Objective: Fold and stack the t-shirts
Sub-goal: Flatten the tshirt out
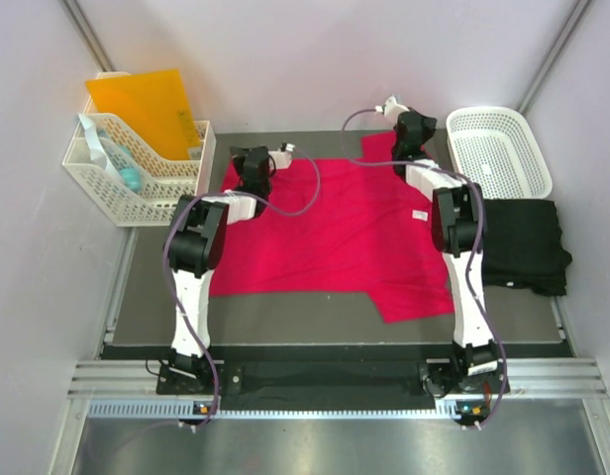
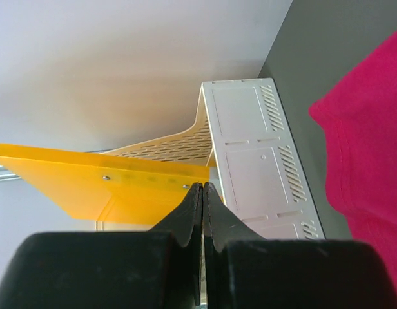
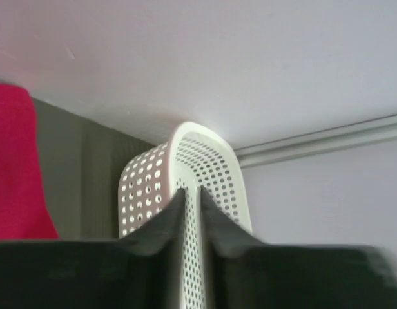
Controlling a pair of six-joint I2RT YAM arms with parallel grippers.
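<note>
1. The left gripper (image 2: 203, 190) is fully closed: in its wrist view the two dark fingers press together along their whole length and nothing is pinched between them.
2. It is raised over the far left corner of the red t-shirt (image 1: 325, 233). Ahead of it stand the white lattice file organizer (image 1: 137, 178) and the yellow folder (image 1: 142, 109) propped inside it.
3. The right gripper (image 3: 192, 193) is slightly parted. A narrow slit shows between the fingers, and it holds no cloth or anything else.
4. It is up near the shirt's far right corner and faces the white perforated basket (image 1: 498, 153) at the back right.
5. The red t-shirt lies spread out on the dark table mat (image 1: 285, 312) between the two arms. Mostly flat, it shows a few soft creases, and one flap reaches toward the near right.
6. Its small white neck label (image 1: 421, 215) sits on the right side, close to the right arm.
7. The black t-shirt (image 1: 523, 242) lies folded in a compact rectangle at the mat's right edge, on the near side of the basket. The right arm hides whether it touches the red shirt.
</note>
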